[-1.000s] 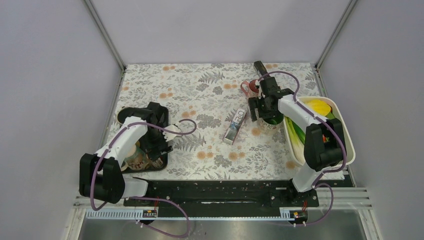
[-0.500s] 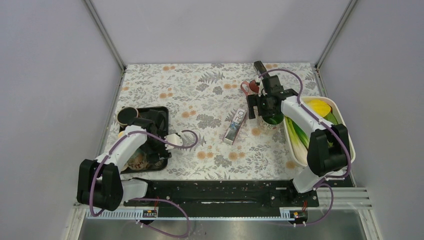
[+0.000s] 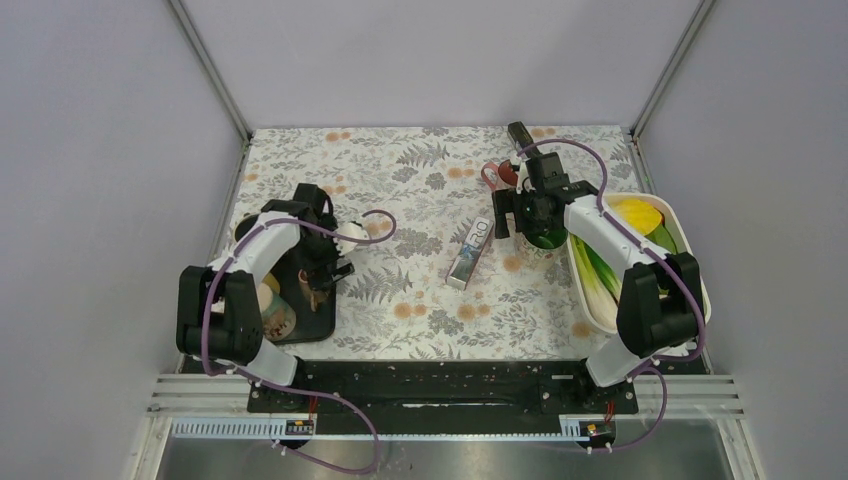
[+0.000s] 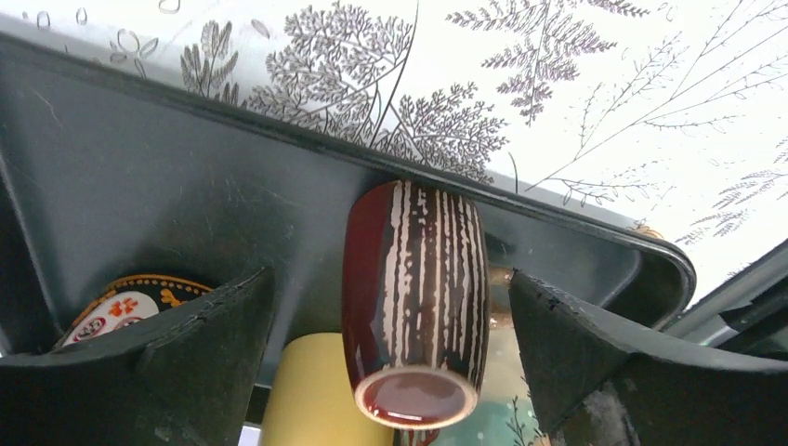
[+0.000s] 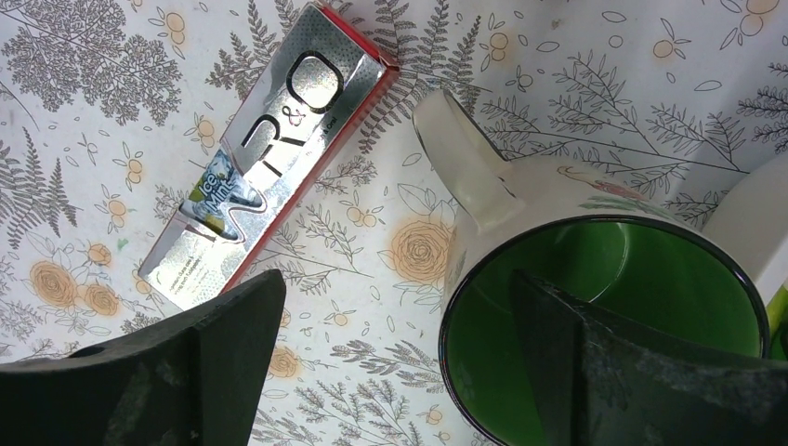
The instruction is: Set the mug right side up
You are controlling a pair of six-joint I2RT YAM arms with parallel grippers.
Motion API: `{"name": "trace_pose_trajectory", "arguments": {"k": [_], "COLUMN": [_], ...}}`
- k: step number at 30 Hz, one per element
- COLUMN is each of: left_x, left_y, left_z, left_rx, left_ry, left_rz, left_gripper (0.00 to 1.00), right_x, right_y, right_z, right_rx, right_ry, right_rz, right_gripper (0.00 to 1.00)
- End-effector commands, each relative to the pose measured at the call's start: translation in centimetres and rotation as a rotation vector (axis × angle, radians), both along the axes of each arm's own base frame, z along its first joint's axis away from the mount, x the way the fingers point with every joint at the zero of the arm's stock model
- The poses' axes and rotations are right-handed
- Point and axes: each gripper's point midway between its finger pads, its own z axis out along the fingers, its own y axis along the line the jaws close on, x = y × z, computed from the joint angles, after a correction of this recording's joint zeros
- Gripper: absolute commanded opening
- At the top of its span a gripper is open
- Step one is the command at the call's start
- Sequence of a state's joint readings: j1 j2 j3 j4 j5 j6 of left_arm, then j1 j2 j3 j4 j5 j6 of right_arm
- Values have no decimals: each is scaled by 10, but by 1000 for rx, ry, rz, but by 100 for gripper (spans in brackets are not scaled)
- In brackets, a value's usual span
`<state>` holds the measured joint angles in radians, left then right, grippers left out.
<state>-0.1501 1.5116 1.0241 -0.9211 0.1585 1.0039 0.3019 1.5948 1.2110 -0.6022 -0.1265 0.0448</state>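
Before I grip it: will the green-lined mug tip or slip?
The mug is probably stable, since it stands upright with a wide mouth. Its glazed wall looks slippery and breakable, so the handle likely offers a surer hold.

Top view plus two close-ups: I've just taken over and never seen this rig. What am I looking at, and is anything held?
The wide picture looks down from above on two robot arms bolted at the near edge of the table. The other two come from cameras on each wrist; the dark shapes at their bottom corners are the gripper fingers. The left gripper is open over a black tray, straddling a brown striped cup standing upside down, without touching it. The right gripper is open above a white mug with a green inside, its mouth facing up; a silver box lies near it. A white tub of yellow and green things sits at the right. Nothing is held.
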Motion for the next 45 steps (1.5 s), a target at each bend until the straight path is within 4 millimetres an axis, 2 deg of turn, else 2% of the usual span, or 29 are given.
{"name": "trace_pose_trajectory", "arguments": {"k": [1,5,10,15,21,23,26,31,36,40,42,45], "left_x": [0,-2,-6,-3,-15,-17,-17,-13,0,13,18,22], "left_y": [2,12,15,27,32,30,22,13,2,-3,-6,-8], "left_z": [15,11,1,-6,-13,-14,-14,-12,8,30,36,42], "left_rx": [-35,12,18,37,58,49,12,-37,-111,-170,-191,-210], "left_ry": [37,68,79,57,101,116,136,159,104,11,-17,-33], "left_rz": [125,313,473,542,537,530,522,515,516,521,525,528], "left_gripper": [99,99,99,99,93,81,55,2,0,0,0,0], "right_x": [4,5,4,4,4,4,4,3,0,-4,-9,-20], "right_y": [5,7,7,8,10,11,12,12,12,21,31,61], "right_z": [15,15,13,13,13,14,16,19,29,56,71,95], "right_rx": [33,41,41,46,57,62,65,71,87,157,211,329], "right_ry": [-53,-55,-49,-50,-49,-52,-55,-62,-85,-159,-209,-283], "right_rz": [27,32,34,39,43,46,47,47,47,57,75,138], "right_gripper": [99,99,99,100,99,99,100,99,99,99,100,99]}}
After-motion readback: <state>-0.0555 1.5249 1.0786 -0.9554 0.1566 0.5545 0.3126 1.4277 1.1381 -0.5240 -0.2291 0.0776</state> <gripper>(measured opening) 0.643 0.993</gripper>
